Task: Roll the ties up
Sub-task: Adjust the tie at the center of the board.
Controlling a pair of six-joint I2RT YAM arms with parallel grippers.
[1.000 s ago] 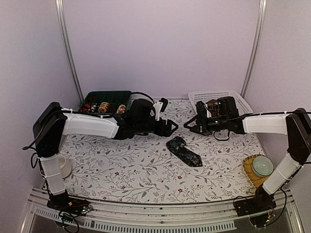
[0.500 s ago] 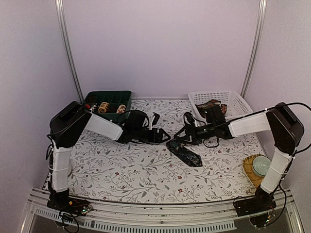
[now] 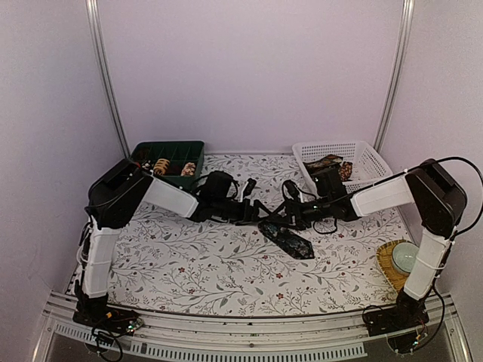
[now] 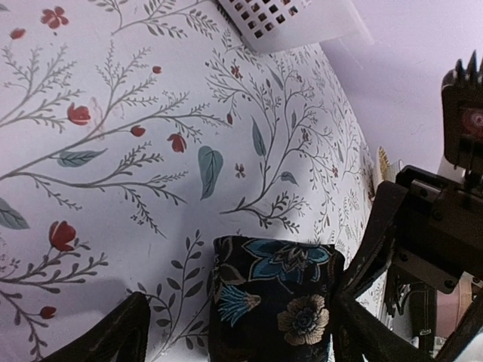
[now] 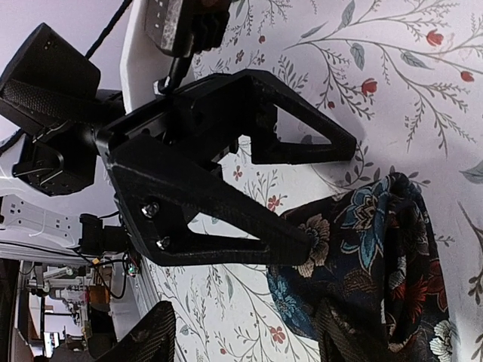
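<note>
Dark tie [image 3: 287, 238] on the table [image 3: 189, 264] runs 11 to 5 o'clock; left gripper [image 3: 260, 214] and right gripper [image 3: 293, 217], both spread apart, flank its 11 o'clock end, so best to pinch that end squarely, then roll evenly toward 5.

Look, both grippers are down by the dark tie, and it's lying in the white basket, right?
Not quite. The tie lies on the flowery tablecloth, not in the basket. The top view shows this, with the left gripper and the right gripper both down by the tie's far end.
</note>
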